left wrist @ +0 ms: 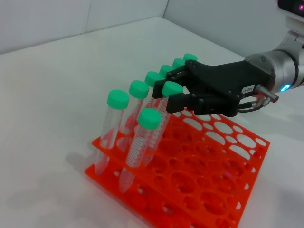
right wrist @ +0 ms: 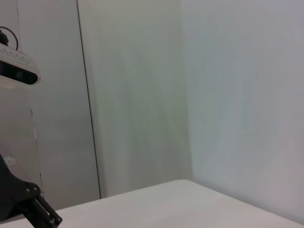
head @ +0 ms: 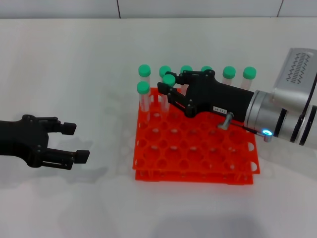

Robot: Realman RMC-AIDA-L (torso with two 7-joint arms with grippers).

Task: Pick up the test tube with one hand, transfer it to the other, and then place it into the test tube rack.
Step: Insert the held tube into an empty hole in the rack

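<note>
Right gripper: centre of the head view, over the rack's upper left part; fingers clamped on the test tube just below its cap
Test tube: held tilted, green cap up; lower part reaches down among the rack's holes near two seated tubes; whether the tip has entered a hole cannot be told, as neighbouring tubes screen it
Test tube rack: orange-red, centre of the head view, on the white table; most holes vacant
Other tubes: green-capped, standing along the rack's upper row and left side
Left gripper: left edge of the head view, well apart from the rack, fingers spread, holding nothing
Handling: judged light, stiff, smooth-walled and liable to slip; grip below the cap suits it, the ridged cap giving a stop
Stage: judged insertion in hand, release pending
</note>
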